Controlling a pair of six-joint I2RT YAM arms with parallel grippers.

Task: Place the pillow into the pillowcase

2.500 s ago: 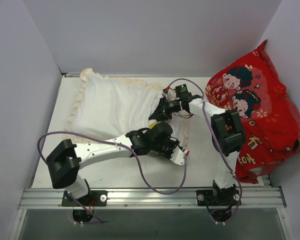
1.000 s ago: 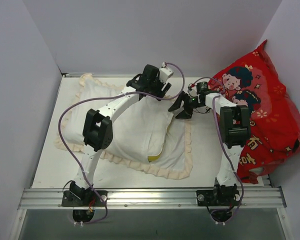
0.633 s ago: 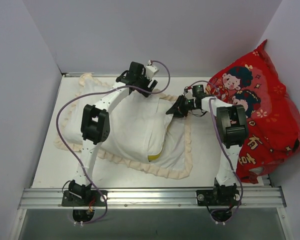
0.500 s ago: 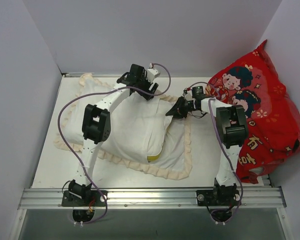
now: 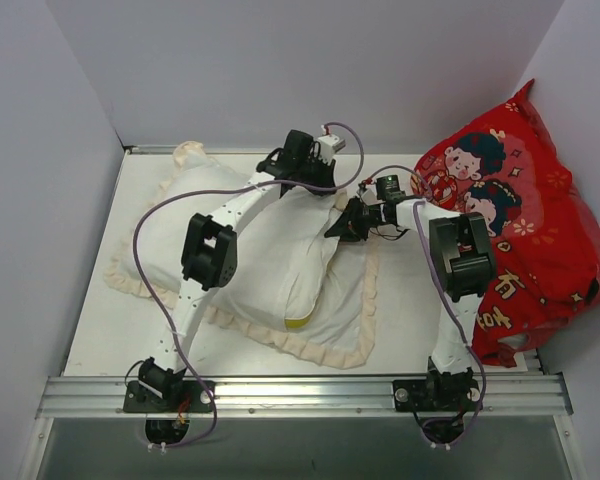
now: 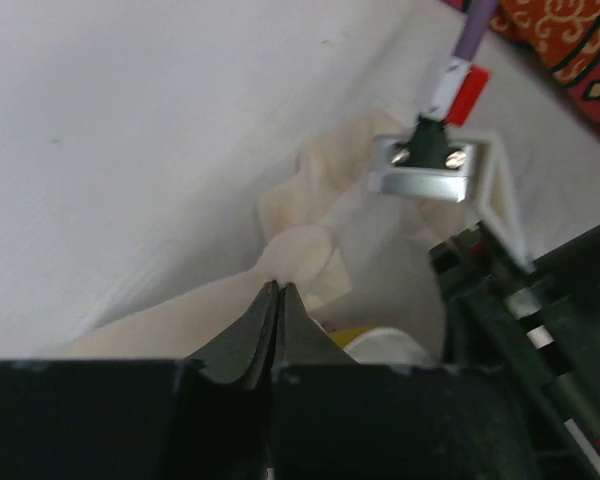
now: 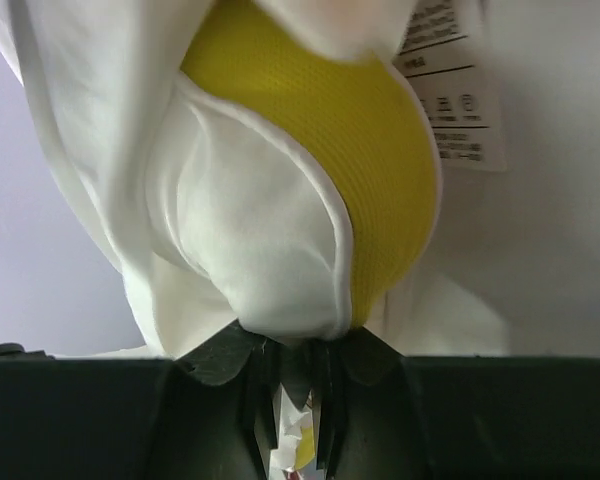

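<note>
Top external view, starting at the left: found the pillowcase [image 5: 145, 255] sprawled across the white table [image 5: 410, 310], pale side up, cream frill [image 5: 310, 345] rumpled round its edge. Saw it bulging with the pillow [image 5: 296, 320] inside, only a sliver of yellow strip peeking out at the near opening. Could not tell how much of the pillow's end lay outside the case, owing to white cloth on white cloth.

Further right, behind the bulge, spotted the left gripper [image 6: 276, 300] clenched on a twist of the pillowcase's cream frill, jaws pressed flat together in the left wrist view. Noted a blurred hint of yellow and white just below that fold.

Just beside it to the right, met the right gripper [image 5: 342, 228], dark fingers [image 7: 220, 360] nipping a corner of the pillow. Saw plump white cloth with a piped edge and a yellow mesh band filling the right wrist view. Made out a care label [image 7: 450, 90] at upper right, print too small to read. Found the fingertips in plain view at the fabric's edge.

At far right, noted a red cushion [image 5: 520, 230] with cartoon children propped by the side wall, partly hidden behind the right arm.
</note>
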